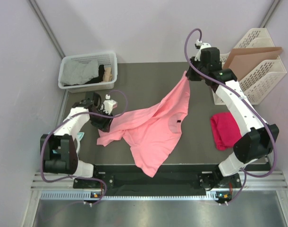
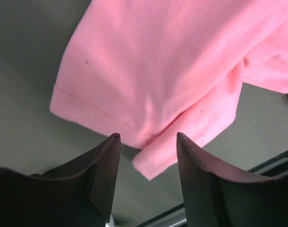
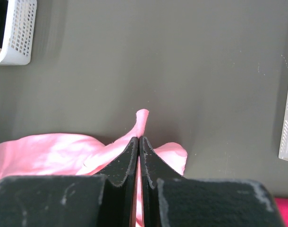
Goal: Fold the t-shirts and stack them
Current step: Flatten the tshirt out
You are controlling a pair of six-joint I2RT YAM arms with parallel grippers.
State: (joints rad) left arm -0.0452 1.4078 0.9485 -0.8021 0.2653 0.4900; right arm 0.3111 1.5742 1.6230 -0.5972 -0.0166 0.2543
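White basket [image 1: 88,56] with grey and dark cloth sits at the far-left corner of the table [image 1: 144,78], well apart from the work. Left gripper [image 1: 105,121] is low at the left end of the light pink t-shirt [image 1: 153,130]. Its jaws are apart with nothing between them, and the pink sleeve hem lies just ahead of the fingertips [image 2: 111,147]; touching or not, can't tell. Key relation: the shirt runs as one long diagonal from that near-left sleeve to its far-right corner. So the cloth lies ahead and right of the left claw, and the left arm is nearer the loose sleeve. Mid-shirt, the collar with its small dark tag faces up, right of centre; a rumpled lobe of the body reaches the near table edge. Right gripper [image 1: 190,74] is at the far end, jaws closed on a thin pinch of pink cloth, that corner raised off the table. Judgement: this is the spreading step, fold not begun. The next move likely needs the left claw to close on the sleeve hem and pull against the right. Darker magenta-red t-shirt [image 1: 223,131] lies in a compact bundle near right, apart from the pink one. The table is dark and matte, with room on the far half. White file racks [image 1: 259,71] and cardboard sheet [image 1: 252,53] stand far right, near the right gripper, so a bump is possible there.
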